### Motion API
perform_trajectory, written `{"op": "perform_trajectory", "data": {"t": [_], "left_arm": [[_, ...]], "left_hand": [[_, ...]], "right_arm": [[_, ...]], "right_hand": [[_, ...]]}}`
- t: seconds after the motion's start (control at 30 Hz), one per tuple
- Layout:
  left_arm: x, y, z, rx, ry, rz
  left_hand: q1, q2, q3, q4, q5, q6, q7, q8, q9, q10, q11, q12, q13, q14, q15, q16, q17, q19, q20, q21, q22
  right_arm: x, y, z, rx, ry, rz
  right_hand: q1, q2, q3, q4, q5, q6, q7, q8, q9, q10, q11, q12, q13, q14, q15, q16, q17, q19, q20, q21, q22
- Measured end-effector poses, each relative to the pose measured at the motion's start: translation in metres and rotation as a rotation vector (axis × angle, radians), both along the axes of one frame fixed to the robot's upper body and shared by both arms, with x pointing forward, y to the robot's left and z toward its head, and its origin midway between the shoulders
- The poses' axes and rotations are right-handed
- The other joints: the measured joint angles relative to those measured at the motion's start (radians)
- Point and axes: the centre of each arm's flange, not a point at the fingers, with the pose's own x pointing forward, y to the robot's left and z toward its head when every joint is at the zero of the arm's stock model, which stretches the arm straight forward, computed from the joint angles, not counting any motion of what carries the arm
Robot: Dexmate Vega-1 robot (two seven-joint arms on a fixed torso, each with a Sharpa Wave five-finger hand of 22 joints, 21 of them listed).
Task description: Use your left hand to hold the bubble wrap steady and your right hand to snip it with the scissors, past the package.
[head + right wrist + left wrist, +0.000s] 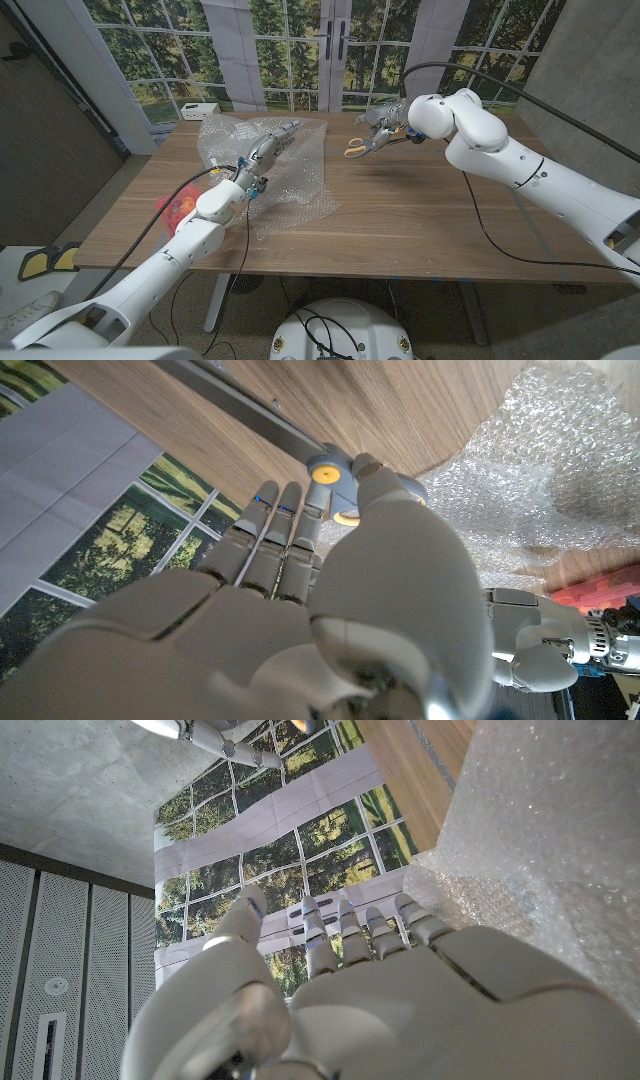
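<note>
A clear sheet of bubble wrap (275, 185) lies spread out nearly flat on the left half of the wooden table (420, 220). My left hand (270, 145) reaches over the sheet with its fingers stretched out; in the left wrist view the wrap (540, 840) runs alongside that hand (400, 1000). My right hand (388, 122) holds the scissors (357, 148), yellow handles, in the air above the table, to the right of the wrap and apart from it. The scissors (335, 475) show past my right hand (300, 590), with the wrap (540, 490) beyond.
A red object (178, 205) sits near the table's left edge, partly hidden by my left arm. A white power strip (200, 110) lies at the far left corner. Bare wood spreads under my right arm. Windows stand behind the table.
</note>
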Motion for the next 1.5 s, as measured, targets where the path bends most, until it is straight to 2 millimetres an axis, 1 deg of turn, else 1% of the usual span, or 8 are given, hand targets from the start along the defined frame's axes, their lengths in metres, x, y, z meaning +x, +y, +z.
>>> {"op": "perform_trajectory", "data": {"t": [0.13, 0.23, 0.47, 0.5, 0.77, 0.93, 1.17, 1.5], "left_arm": [[0.000, 0.001, 0.001, 0.010, -0.002, 0.004], [-0.001, 0.001, 0.002, 0.024, -0.004, 0.009], [0.000, 0.002, 0.001, 0.048, 0.001, 0.040], [-0.004, 0.000, 0.005, 0.066, -0.011, 0.039], [-0.005, -0.003, 0.010, 0.121, -0.029, 0.071], [-0.005, -0.007, 0.013, 0.153, -0.043, 0.079], [-0.004, -0.011, 0.017, 0.179, -0.057, 0.080], [-0.004, -0.016, 0.023, 0.198, -0.078, 0.073]], "left_hand": [[0.013, 0.005, 0.002, -0.002, 0.007, 0.005, 0.005, 0.000, 0.000, -0.006, 0.005, 0.000, 0.003, -0.005, -0.005, 0.000, 0.000, 0.000, 0.000, 0.000, 0.000], [0.023, 0.005, 0.004, -0.004, 0.007, 0.005, 0.005, 0.001, 0.000, -0.011, 0.000, -0.004, 0.005, -0.009, -0.002, 0.000, 0.000, -0.005, 0.005, 0.000, 0.000], [0.035, 0.009, 0.008, 0.000, 0.007, 0.023, -0.002, 0.008, 0.004, -0.011, 0.000, -0.004, 0.005, -0.009, -0.002, 0.000, 0.000, -0.005, 0.005, 0.000, 0.000], [0.039, 0.013, 0.008, 0.000, 0.007, 0.023, -0.002, 0.008, 0.004, -0.011, 0.000, -0.004, 0.005, -0.009, -0.002, 0.000, 0.000, -0.005, 0.005, 0.000, 0.000], [0.048, 0.014, 0.008, 0.000, 0.007, 0.019, -0.006, 0.008, 0.004, -0.016, -0.005, -0.004, 0.005, -0.012, -0.001, 0.000, 0.000, -0.005, 0.005, 0.000, 0.000], [0.062, 0.011, 0.008, 0.000, 0.007, 0.045, -0.030, 0.012, 0.004, -0.020, -0.001, -0.003, 0.005, -0.018, -0.004, 0.000, 0.000, -0.009, 0.009, 0.000, 0.000], [0.069, 0.009, 0.008, 0.000, 0.007, 0.066, -0.041, 0.016, 0.004, -0.021, -0.003, -0.003, 0.005, -0.018, -0.004, 0.000, 0.000, -0.014, 0.007, 0.000, 0.000], [0.075, 0.004, 0.004, 0.004, 0.003, 0.066, -0.034, 0.016, 0.004, -0.026, -0.008, -0.003, 0.005, -0.018, -0.004, 0.000, 0.000, -0.018, 0.004, 0.000, 0.000]], "right_arm": [[0.001, 0.001, 0.001, -0.015, 0.017, 0.003], [0.001, 0.002, 0.002, -0.025, 0.025, 0.005], [0.004, 0.002, 0.005, -0.033, 0.032, 0.005], [0.003, 0.004, 0.003, -0.048, 0.044, 0.013], [0.006, 0.006, 0.004, -0.077, 0.057, 0.015], [0.006, 0.009, 0.005, -0.113, 0.059, 0.016], [0.005, 0.015, 0.007, -0.150, 0.056, 0.021], [0.003, 0.024, 0.010, -0.207, 0.052, 0.026]], "right_hand": [[-0.003, 0.003, 0.003, -0.003, 0.004, 0.000, 0.000, 0.004, 0.000, 0.000, 0.000, 0.000, 0.000, 0.000, 0.000, -0.007, 0.000, 0.000, 0.000, 0.000, 0.000], [-0.004, 0.004, 0.003, -0.003, 0.004, 0.000, 0.000, 0.004, 0.000, 0.000, 0.000, 0.000, 0.000, 0.000, 0.000, -0.007, 0.000, -0.003, 0.003, 0.000, 0.000], [-0.004, 0.004, 0.003, -0.003, 0.004, 0.000, 0.000, 0.004, 0.000, 0.000, 0.000, 0.000, 0.000, 0.000, 0.000, -0.007, 0.005, -0.004, 0.004, 0.000, 0.000], [-0.004, 0.004, 0.003, -0.003, 0.007, 0.000, 0.000, 0.004, 0.000, 0.000, 0.000, 0.000, 0.000, 0.000, 0.000, -0.007, 0.005, -0.004, 0.004, 0.000, 0.000], [-0.004, 0.004, 0.002, -0.003, 0.012, -0.005, 0.005, 0.008, 0.000, 0.000, 0.000, 0.000, 0.000, 0.000, 0.000, -0.007, 0.014, -0.004, 0.004, 0.000, 0.000], [-0.004, 0.004, 0.002, -0.003, 0.012, -0.005, 0.005, 0.008, 0.000, -0.005, -0.005, 0.000, 0.000, 0.000, 0.000, -0.007, 0.014, -0.004, 0.004, 0.000, 0.000], [-0.003, 0.003, 0.006, -0.007, 0.020, -0.005, 0.005, 0.008, 0.000, -0.005, -0.005, 0.000, 0.000, 0.003, -0.002, -0.007, 0.019, -0.009, 0.009, -0.008, 0.000], [-0.003, 0.003, 0.005, -0.009, 0.020, -0.005, 0.005, 0.008, 0.000, -0.005, -0.005, 0.000, 0.000, 0.006, -0.002, -0.007, 0.019, -0.009, 0.009, -0.008, 0.000]]}}
